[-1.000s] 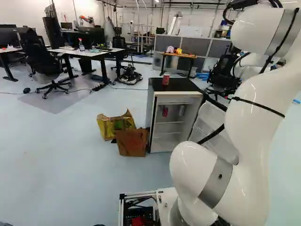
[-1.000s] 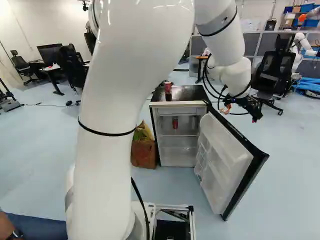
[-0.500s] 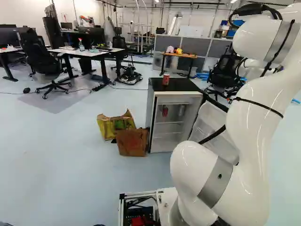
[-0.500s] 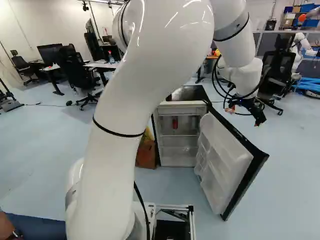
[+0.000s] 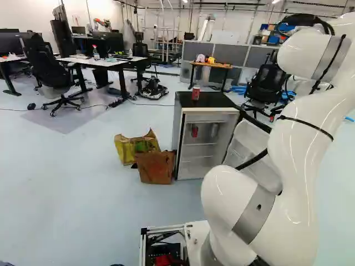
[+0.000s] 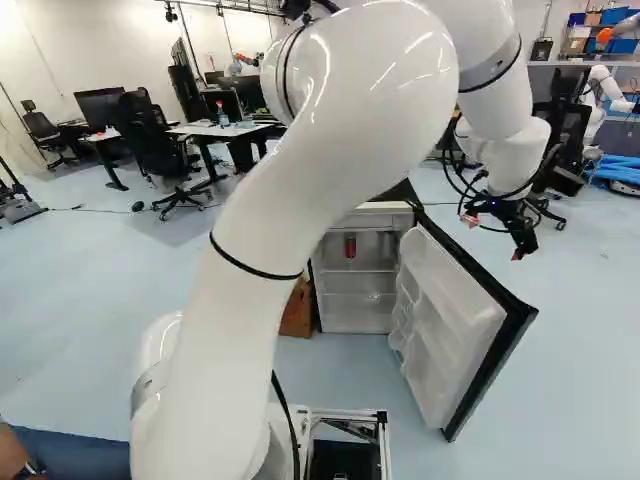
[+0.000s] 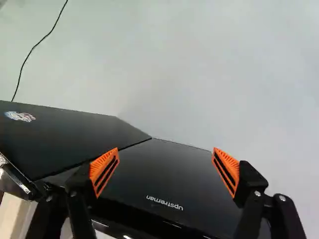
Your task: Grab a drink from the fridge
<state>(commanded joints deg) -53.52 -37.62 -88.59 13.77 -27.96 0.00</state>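
Can (image 6: 350, 246), red, upright, high inside the open fridge (image 5: 211, 110): probably full, firm yet dentable, slick if chilled. Its mid-height looks the best hold, squeezed gently. The gripper (image 7: 165, 172) hangs outside the swung-out door (image 6: 450, 310), fingers wide apart, holding nothing.

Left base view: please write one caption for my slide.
Open white fridge with black top, red can standing on it, second red can inside, white robot arm in foreground.
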